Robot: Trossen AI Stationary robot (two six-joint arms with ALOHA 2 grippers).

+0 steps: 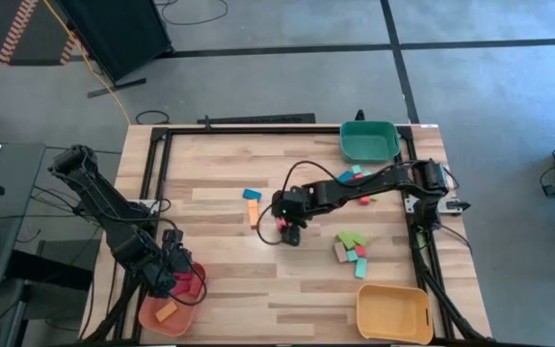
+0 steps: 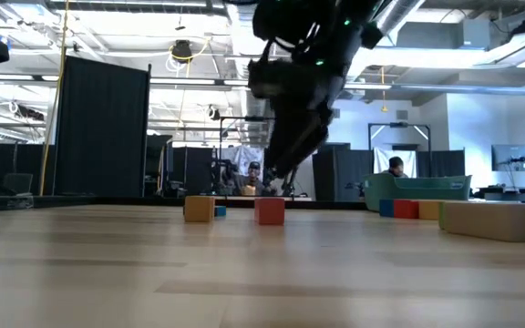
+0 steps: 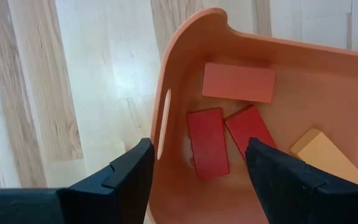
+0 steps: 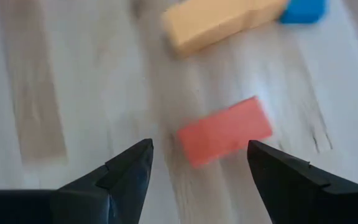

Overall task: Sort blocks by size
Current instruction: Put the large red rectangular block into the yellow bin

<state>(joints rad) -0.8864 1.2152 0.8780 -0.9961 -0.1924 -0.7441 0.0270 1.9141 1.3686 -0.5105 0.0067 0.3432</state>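
A red block [image 4: 224, 130] lies flat on the wooden table near its middle, beside an orange bar [image 4: 219, 22] and a small blue block [image 4: 303, 9]. My right gripper [image 4: 197, 168] hangs open just above the red block [image 2: 269, 210], pointing steeply down and touching nothing. My left gripper [image 3: 197, 180] stands open over the near-left salmon tray [image 3: 185, 37]. One finger is outside the tray's rim and one is over its inside. In the tray lie two red blocks [image 3: 207, 142], a salmon bar [image 3: 238, 82] and an orange block [image 3: 325, 155].
A cluster of green, red, teal and tan blocks [image 1: 350, 247] lies right of centre. A few more blocks [image 1: 356, 175] sit near the green tray [image 1: 369, 141] at the far right. A yellow tray [image 1: 393, 310] stands at the near right. Black rails run along the table's edges.
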